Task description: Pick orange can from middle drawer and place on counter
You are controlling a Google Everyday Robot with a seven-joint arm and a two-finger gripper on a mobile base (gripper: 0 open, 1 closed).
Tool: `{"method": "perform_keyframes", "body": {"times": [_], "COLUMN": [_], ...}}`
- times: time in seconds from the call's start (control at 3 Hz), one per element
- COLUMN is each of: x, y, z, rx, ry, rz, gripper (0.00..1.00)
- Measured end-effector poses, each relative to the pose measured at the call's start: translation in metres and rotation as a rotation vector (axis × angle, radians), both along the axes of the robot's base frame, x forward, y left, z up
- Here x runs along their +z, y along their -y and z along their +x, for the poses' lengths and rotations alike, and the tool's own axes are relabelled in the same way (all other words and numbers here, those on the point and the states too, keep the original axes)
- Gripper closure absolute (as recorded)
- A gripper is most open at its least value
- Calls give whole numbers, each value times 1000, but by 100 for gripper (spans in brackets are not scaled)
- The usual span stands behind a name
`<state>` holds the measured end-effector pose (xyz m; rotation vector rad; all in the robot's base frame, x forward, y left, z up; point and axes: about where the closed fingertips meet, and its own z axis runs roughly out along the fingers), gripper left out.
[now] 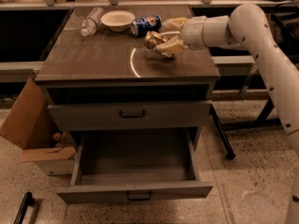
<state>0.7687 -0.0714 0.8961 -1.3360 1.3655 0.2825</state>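
The orange can (151, 39), dented gold metal, is at the fingers of my gripper (164, 35), which is opening. It is low over the back right part of the counter (103, 59); I cannot tell whether it touches the top. The white arm reaches in from the right. The middle drawer (135, 191) is pulled open below, and its grey tray shows nothing inside.
A blue Pepsi can (145, 24) lies just behind the gripper. A white bowl (117, 19) and a clear plastic bottle (91, 22) are at the counter's back left. A closed taller drawer front (131, 114) sits above the open one. A cardboard box (32, 129) stands on the floor at the left.
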Motion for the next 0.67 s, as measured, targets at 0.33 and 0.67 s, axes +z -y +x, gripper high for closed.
{"method": "perform_keyframes", "body": {"times": [0.33,0.67], "x": [-2,7], "y": [0,13], "z": [1,-4], "rx": [1,-19], "ry": [-8,5], "rz": [-2,8], "gripper": [0,0]}}
